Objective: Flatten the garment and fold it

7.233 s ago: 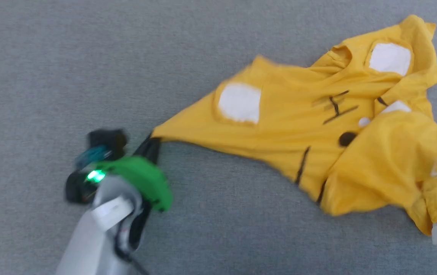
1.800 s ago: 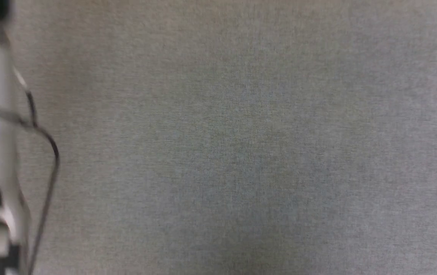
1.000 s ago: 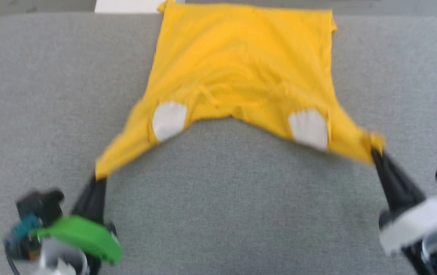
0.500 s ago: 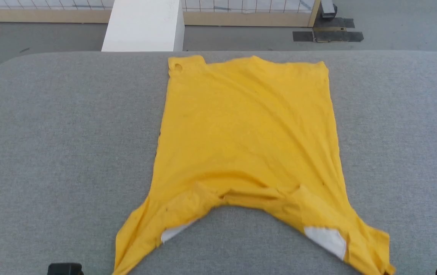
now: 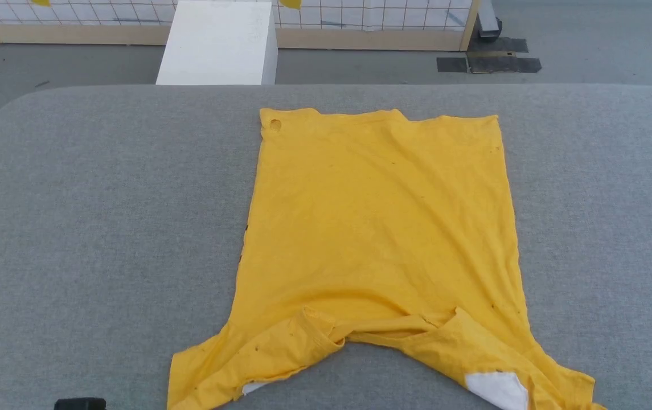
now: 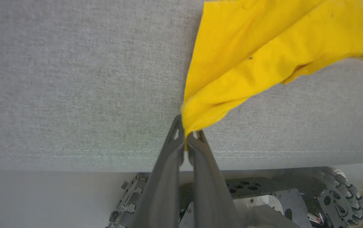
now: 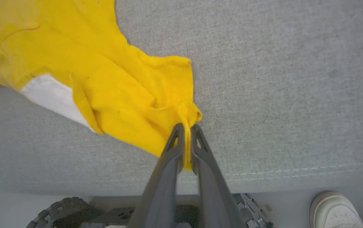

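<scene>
Table: grey fabric top (image 5: 103, 228) with a rounded far left corner; I place everything else from it.
Shirt: yellow (image 5: 377, 228), spread mostly flat at the table's middle, hem toward the far edge, collar and both sleeves toward the near edge. The plain side faces up, with light creases near the collar.
Patch: white (image 5: 499, 390), showing under the turned-over sleeve at the table's near right.
Left gripper: (image 6: 187, 133) clenched on the tip of one sleeve, just inside the table's near edge.
Right gripper: (image 7: 187, 129) pinching the bunched tip of the other sleeve, also just inside the near edge.
Box: white (image 5: 217, 42), on the floor past the table's far edge.
Fence: wire grid (image 5: 360, 11) behind the box.
Base: my wheeled base (image 6: 336, 190) below the near edge.
Shoe: white (image 7: 336, 210), on the floor beside the near edge.
</scene>
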You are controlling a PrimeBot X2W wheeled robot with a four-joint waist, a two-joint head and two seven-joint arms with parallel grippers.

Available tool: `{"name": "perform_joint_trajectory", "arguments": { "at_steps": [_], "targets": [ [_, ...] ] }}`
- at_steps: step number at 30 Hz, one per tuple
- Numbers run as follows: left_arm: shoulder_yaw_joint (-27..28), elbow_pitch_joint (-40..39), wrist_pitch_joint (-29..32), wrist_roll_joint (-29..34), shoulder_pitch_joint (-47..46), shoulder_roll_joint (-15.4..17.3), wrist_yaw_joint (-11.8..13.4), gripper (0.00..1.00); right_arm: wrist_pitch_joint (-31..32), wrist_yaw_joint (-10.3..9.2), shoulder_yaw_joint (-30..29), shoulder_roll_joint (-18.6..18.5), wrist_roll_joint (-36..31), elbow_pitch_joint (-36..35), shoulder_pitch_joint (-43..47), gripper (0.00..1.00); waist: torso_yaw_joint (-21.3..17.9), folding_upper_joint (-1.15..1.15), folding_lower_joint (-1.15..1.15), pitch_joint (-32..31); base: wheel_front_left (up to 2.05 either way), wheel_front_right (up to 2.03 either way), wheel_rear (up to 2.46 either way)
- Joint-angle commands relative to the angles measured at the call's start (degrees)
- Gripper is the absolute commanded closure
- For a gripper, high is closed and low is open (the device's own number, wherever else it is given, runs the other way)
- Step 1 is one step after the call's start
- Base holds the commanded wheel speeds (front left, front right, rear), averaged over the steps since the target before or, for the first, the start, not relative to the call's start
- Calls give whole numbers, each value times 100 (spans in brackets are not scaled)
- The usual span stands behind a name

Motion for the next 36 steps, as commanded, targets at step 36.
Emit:
{"name": "perform_joint_trajectory", "arguments": {
  "at_steps": [36],
  "targets": [
    [-399, -1666, -426, 432, -1705, -352, -119, 100, 2200, -8, -637, -539, -2609, 1468, -7042, 0, 1495, 0, 1, 2855, 0, 0, 0]
  ]
}}
